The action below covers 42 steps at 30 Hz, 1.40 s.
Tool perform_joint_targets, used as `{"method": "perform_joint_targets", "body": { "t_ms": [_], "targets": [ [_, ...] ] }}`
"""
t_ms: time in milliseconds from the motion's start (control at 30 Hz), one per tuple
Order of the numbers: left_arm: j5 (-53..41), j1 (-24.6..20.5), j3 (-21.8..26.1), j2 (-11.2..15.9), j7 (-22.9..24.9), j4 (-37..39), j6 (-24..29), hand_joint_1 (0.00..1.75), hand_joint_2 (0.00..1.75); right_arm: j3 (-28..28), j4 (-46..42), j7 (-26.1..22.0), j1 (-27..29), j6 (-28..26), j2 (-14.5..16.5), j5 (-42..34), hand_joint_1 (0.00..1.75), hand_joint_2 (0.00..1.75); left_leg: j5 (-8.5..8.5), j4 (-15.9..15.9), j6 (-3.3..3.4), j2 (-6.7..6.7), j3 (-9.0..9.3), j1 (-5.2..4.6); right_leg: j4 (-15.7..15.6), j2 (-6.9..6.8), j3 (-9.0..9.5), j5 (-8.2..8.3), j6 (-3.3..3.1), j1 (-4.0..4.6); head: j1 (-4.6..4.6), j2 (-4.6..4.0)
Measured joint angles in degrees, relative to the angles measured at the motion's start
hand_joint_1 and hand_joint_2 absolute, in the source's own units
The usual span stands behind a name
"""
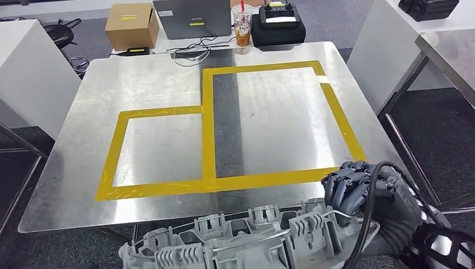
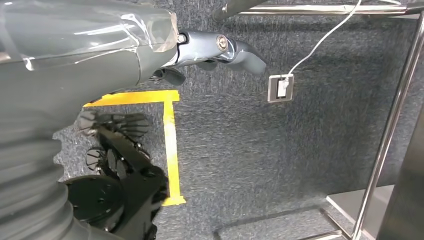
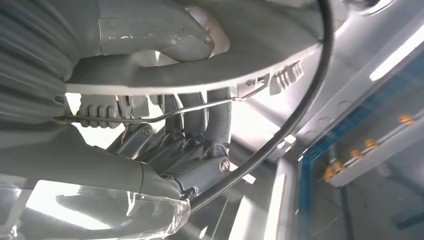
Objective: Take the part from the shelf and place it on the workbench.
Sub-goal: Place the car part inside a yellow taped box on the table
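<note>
The left hand (image 2: pixel 210 50) hangs over the floor, fingers loose, holding nothing; the grey part (image 1: pixel 235 238) sits just before the workbench (image 1: pixel 73 185) edge; the right hand (image 1: pixel 358 188) grips its end; held there alone, it could tip and fall.

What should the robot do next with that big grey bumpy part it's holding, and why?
Probably carry the ribbed grey part forward over the steel workbench. The right hand grips its end, but the part hangs at the bench's near edge, short of the yellow tape outline.
</note>
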Motion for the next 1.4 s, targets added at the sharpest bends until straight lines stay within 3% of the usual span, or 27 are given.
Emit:
{"method": "perform_joint_targets", "body": {
  "t_ms": [67,133,200,267,333,367,400,433,500,567,667,733,833,867,900,933,967,1033,1100,1233,1267,1333,1400],
  "targets": [
    [0.5,0.0,0.1,0.1,0.2,0.0,0.0,0.00,1.75,-0.9,0.8,-1.1,0.0,-1.1,-1.0,1.8,1.75,1.75,1.76,-5.5,0.74,0.11,2.38,-0.41,-0.1,-0.01,0.22,-0.18,0.38,0.09,0.02,0.00],
    [1.0,0.1,0.2,0.2,0.5,0.0,0.1,0.00,1.75,-1.7,1.7,-1.6,0.1,-2.1,-1.9,3.2,1.75,1.75,1.68,-6.4,1.49,0.13,2.76,-0.80,-0.3,-0.03,0.28,-0.31,1.04,0.13,0.01,0.00],
    [1.7,0.3,0.3,0.2,0.9,-0.1,0.0,0.00,1.75,-2.7,2.3,-1.8,0.3,-3.2,-2.8,4.6,1.75,1.75,2.63,-7.3,2.29,0.14,3.63,-0.57,0.3,-0.08,0.10,-0.80,1.52,0.12,0.06,0.00],
    [2.3,0.3,0.4,0.2,1.3,-0.2,0.0,0.00,1.75,-4.0,3.0,-2.1,0.5,-4.0,-3.6,5.7,1.75,1.75,3.23,-8.2,2.82,0.14,4.49,-0.32,4.7,-0.10,-1.91,-2.90,1.36,0.13,0.20,0.00],
    [3.0,0.3,0.4,0.1,1.8,-0.2,0.0,0.00,1.75,-5.1,3.7,-2.3,1.0,-4.8,-4.1,7.2,1.75,1.75,3.19,-8.2,3.08,0.07,4.54,-0.53,12.3,-0.10,-5.80,-5.94,1.14,0.11,0.26,0.00],
    [3.4,0.4,0.4,0.1,2.1,-0.2,-0.1,0.00,1.75,-5.6,4.0,-2.4,1.4,-5.4,-4.2,8.4,1.75,1.75,3.11,-8.2,3.14,0.00,4.54,-0.61,15.3,-0.11,-7.45,-6.81,1.30,0.08,0.26,0.00],
    [3.7,0.4,0.4,0.1,2.3,-0.2,-0.1,0.00,1.75,-6.1,4.2,-2.4,1.9,-6.1,-4.3,9.7,1.75,1.75,3.01,-8.2,3.16,-0.09,4.56,-0.67,16.2,-0.11,-8.14,-6.80,1.65,0.02,0.25,0.00],
    [4.0,0.5,0.4,0.0,2.5,-0.2,-0.2,0.00,1.75,-6.7,4.5,-2.5,2.3,-6.9,-4.4,11.0,1.75,1.75,2.87,-8.0,3.10,-0.21,4.59,-0.69,14.8,-0.12,-7.64,-5.85,2.16,-0.05,0.26,0.00],
    [4.2,0.6,0.4,0.0,2.6,-0.2,-0.5,0.00,1.75,-7.9,4.8,-2.7,2.8,-9.3,-4.8,14.7,1.75,1.75,2.34,-7.4,2.74,-0.42,4.57,-0.74,6.9,-0.17,-4.05,-2.57,3.00,-0.25,0.28,0.00],
    [4.0,0.8,0.4,0.0,2.5,-0.3,-1.0,0.00,1.75,-9.1,5.0,-3.1,3.4,-13.2,-4.9,20.6,1.75,1.75,1.66,-6.6,2.16,-0.57,4.36,-1.01,1.2,-0.20,-1.19,-0.56,2.72,-0.23,0.25,0.00],
    [3.6,1.4,0.4,0.1,2.0,-0.6,-1.8,0.00,1.75,-11.0,5.0,-4.0,4.8,-19.7,-4.9,32.1,1.75,1.75,1.13,-6.1,1.54,-0.62,4.19,-1.13,0.5,-0.18,-0.68,-0.35,1.57,-0.16,0.22,0.00],
    [3.4,1.7,0.4,0.1,1.7,-0.8,-2.2,0.00,1.75,-12.0,4.8,-4.2,5.2,-23.3,-5.0,39.1,1.75,1.75,-0.20,-4.4,0.96,-0.52,3.49,-0.91,0.4,-0.18,-0.42,-0.41,1.00,-0.44,0.07,0.00],
    [3.2,1.8,0.4,0.2,1.6,-1.1,-2.4,0.00,1.75,-13.1,4.8,-3.9,5.8,-25.3,-5.5,43.4,1.75,1.75,-5.17,5.6,-0.09,-0.31,-1.33,-0.26,0.4,-0.22,-0.22,-0.60,0.55,-0.56,-0.17,0.00],
    [3.2,1.8,0.4,0.2,1.6,-1.1,-2.4,0.00,1.75,-13.3,4.8,-3.8,5.9,-25.5,-5.6,43.7,1.75,1.75,-6.24,8.9,-0.29,-0.23,-3.06,-0.06,0.4,-0.21,-0.21,-0.64,0.52,-0.53,-0.16,0.00],
    [3.1,1.9,0.4,0.2,1.6,-1.1,-2.4,0.00,1.75,-13.5,4.8,-3.8,6.0,-25.6,-5.6,43.8,1.75,1.75,-6.25,10.5,-0.38,-0.16,-3.96,0.08,0.4,-0.17,-0.15,-0.68,0.50,-0.52,-0.17,0.00],
    [3.1,2.0,0.4,0.2,1.6,-1.1,-2.4,0.00,1.75,-13.6,4.8,-3.8,6.1,-25.7,-5.6,43.8,1.75,1.75,-5.09,9.7,-0.36,-0.10,-3.72,0.17,0.4,-0.10,-0.01,-0.75,0.51,-0.50,-0.19,0.00],
    [3.1,2.0,0.4,0.2,1.6,-1.1,-2.4,0.00,1.75,-13.6,4.8,-3.8,6.1,-25.8,-5.6,44.0,1.75,1.75,-3.09,6.8,-0.22,-0.08,-2.44,0.21,0.4,-0.03,0.20,-0.84,0.54,-0.48,-0.20,0.00],
    [3.1,2.0,0.4,0.3,1.7,-1.2,-2.4,0.00,1.75,-13.7,4.8,-3.0,6.1,-26.3,-5.9,46.6,1.75,1.75,0.64,-1.4,0.43,-0.04,1.33,0.01,0.3,0.06,0.52,-1.03,0.75,-0.36,-0.16,0.00],
    [3.1,2.0,0.4,0.4,1.7,-1.4,-2.4,0.00,1.75,-13.2,5.1,-1.2,5.9,-28.0,-6.9,53.6,1.75,1.75,1.56,-5.6,1.06,0.01,3.27,-0.40,0.3,0.07,0.51,-1.12,1.15,-0.28,-0.17,0.00],
    [2.8,1.9,0.4,0.3,1.8,-1.5,-2.5,0.00,1.75,-10.6,8.8,2.3,5.7,-30.2,-10.6,67.2,1.75,1.75,1.98,-7.2,2.26,-0.10,4.36,-0.50,0.9,-0.12,0.28,-1.68,2.23,-0.34,-0.08,0.00],
    [2.6,1.9,0.4,0.2,1.8,-1.5,-2.5,0.00,1.75,-9.8,10.1,2.7,5.7,-30.3,-11.6,68.5,1.75,1.75,2.31,-7.6,2.57,-0.12,4.68,-0.39,2.9,-0.15,-0.74,-2.71,2.16,-0.31,-0.02,0.00],
    [2.3,1.9,0.4,0.2,1.8,-1.5,-2.7,0.00,1.75,-8.1,13.0,3.0,5.7,-30.4,-13.2,69.9,1.75,1.75,2.55,-7.9,2.91,-0.12,4.71,-0.42,10.3,-0.16,-4.46,-5.79,1.83,-0.30,0.04,0.00],
    [1.9,1.7,0.4,0.1,1.8,-1.5,-2.8,0.00,1.75,-6.0,16.5,3.1,5.5,-29.9,-14.5,70.4,1.75,1.75,2.50,-7.8,2.98,-0.13,4.69,-0.53,16.3,-0.16,-7.64,-7.43,2.13,-0.35,0.04,0.00]
  ]
}}
